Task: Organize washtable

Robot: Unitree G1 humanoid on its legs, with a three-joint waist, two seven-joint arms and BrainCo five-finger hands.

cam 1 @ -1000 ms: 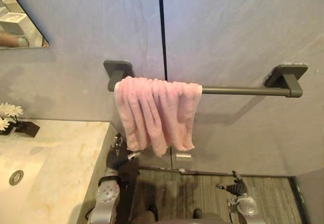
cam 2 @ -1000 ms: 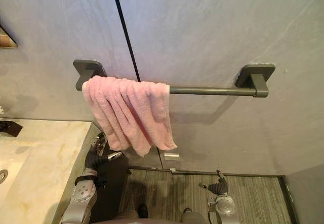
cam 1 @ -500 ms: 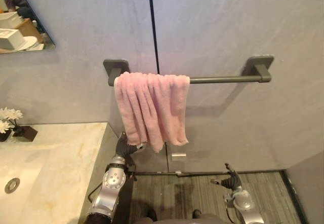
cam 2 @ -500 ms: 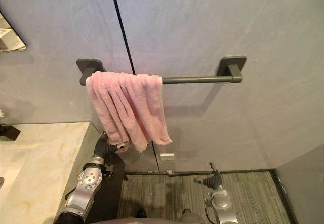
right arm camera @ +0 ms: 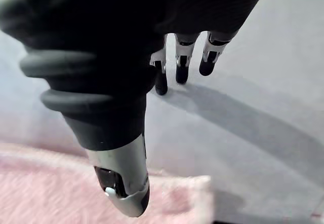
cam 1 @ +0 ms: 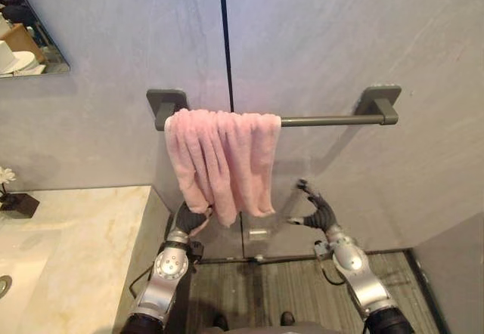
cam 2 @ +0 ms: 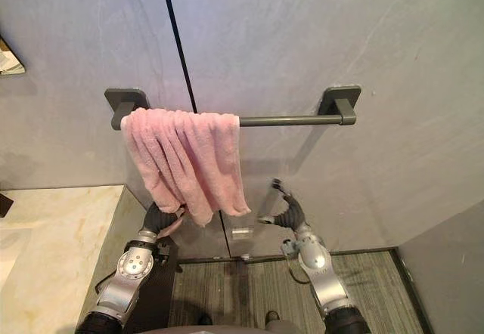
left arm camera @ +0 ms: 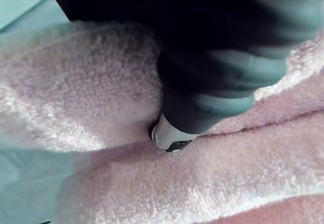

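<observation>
On the far side of the scene a grey wall (cam 1: 340, 39) rises, split by one dark vertical seam. At the near left lies the pale marbled washtable (cam 1: 83, 236), and a strip of grey striped floor (cam 1: 280, 289) runs along the foot of the wall to its right. A dark towel bar (cam 1: 325, 120) is fixed across the wall on two square mounts. The pink towel (cam 1: 223, 156) hangs over the left end of the bar in loose folds, bunched against the left mount, while the right half of the bar stays bare. A corner of a mirror (cam 1: 26, 32) shows at the far left, above the washtable.

The left hand (cam 1: 187, 219) is raised to the lower edge of the towel, just right of the washtable's edge, and the cloth drapes over it. In the left wrist view its thumb (left arm camera: 169, 135) presses its tip into a fold of the pink pile (the rest of the hand is hidden in the cloth, so whether it grips the towel cannot be told). The right hand (cam 1: 316, 209) is held up near the wall, just right of the towel's lower right corner and apart from it. Its fingers (right arm camera: 181, 69) are straight and spread loosely toward the wall, the thumb set apart, and it holds nothing. A small dark pot (cam 1: 17, 204) with a white flower stands at the far left of the washtable.
</observation>
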